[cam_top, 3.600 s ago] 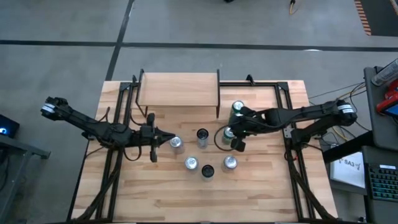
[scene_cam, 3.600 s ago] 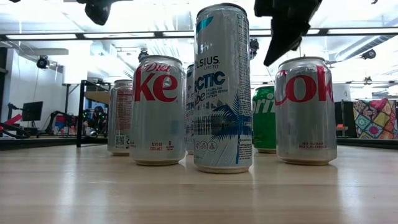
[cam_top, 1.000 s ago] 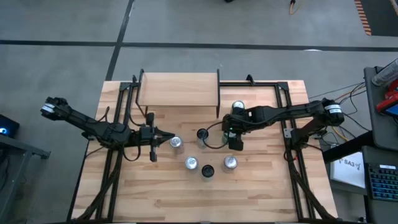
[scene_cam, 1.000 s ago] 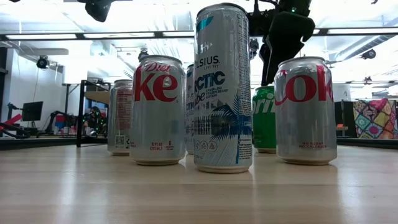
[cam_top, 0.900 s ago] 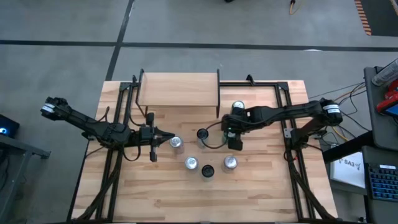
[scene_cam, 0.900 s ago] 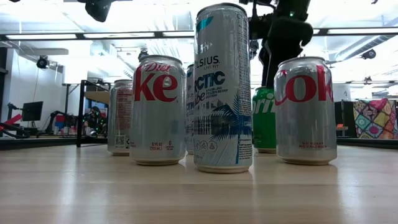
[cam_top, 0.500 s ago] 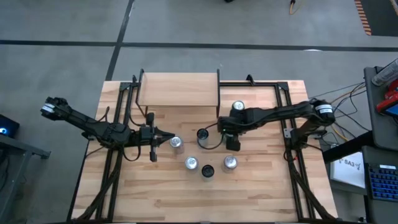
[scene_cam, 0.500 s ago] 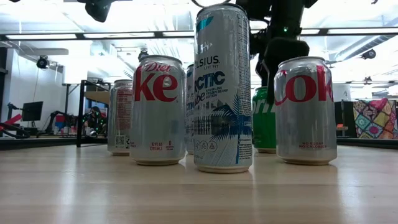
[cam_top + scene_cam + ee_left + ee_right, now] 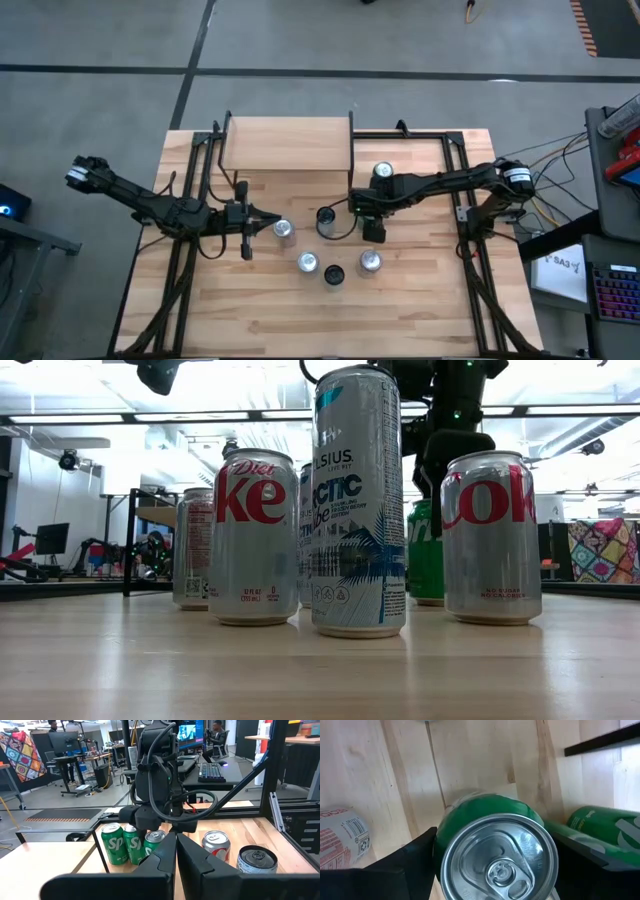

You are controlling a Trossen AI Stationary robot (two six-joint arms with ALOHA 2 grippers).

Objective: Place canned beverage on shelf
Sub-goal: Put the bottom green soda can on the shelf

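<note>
A green Sprite can (image 9: 495, 845) stands upright on the table, near the shelf's right front leg. My right gripper (image 9: 497, 870) points steeply down over it, one finger (image 9: 417, 862) to each side of the can's upper wall. In the high view the gripper (image 9: 366, 205) hides this can. The low view shows the can (image 9: 424, 555) behind a Coke can. The shelf (image 9: 288, 146), a light-wood plank on black legs, stands at the table's far side. My left gripper (image 9: 272, 220) hovers shut and level at the left, holding nothing. My right gripper comes at the green can from above, slanting down, with its fingers level with the can's top rim (image 9: 447, 837) on two opposite sides. Whether the fingers touch the can's wall cannot be told. The can stands upright on the table.
More green cans (image 9: 120, 845) stand beside this one. Several other cans stand nearer the table's middle: a Diet Coke (image 9: 253, 538), a tall Celsius can (image 9: 358, 500), a Coke (image 9: 492, 535). Black frame rails (image 9: 190, 205) run along both table sides.
My right gripper has come down over the green can and shifted slightly toward the table's left, so that its fingers now flank the can's top. The cans have stayed in place.
</note>
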